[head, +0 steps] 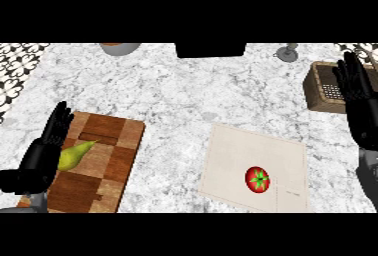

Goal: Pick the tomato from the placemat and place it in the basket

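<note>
At nine o'clock on the marble worktop [170, 95], the robot's left hand [46, 145] rests with fingers straight beside a pear [74, 156] on a wooden cutting board [111, 160]. The tomato [258, 178] sits untouched at five o'clock, on the lower part of the beige placemat [251, 150]. At two o'clock the right hand [358, 95] hangs open, holding nothing, in front of the wicker basket [319, 85]. A clean pick likely means bringing that hand down toward five o'clock, fingers spread wide enough to straddle the round fruit before closing.
</note>
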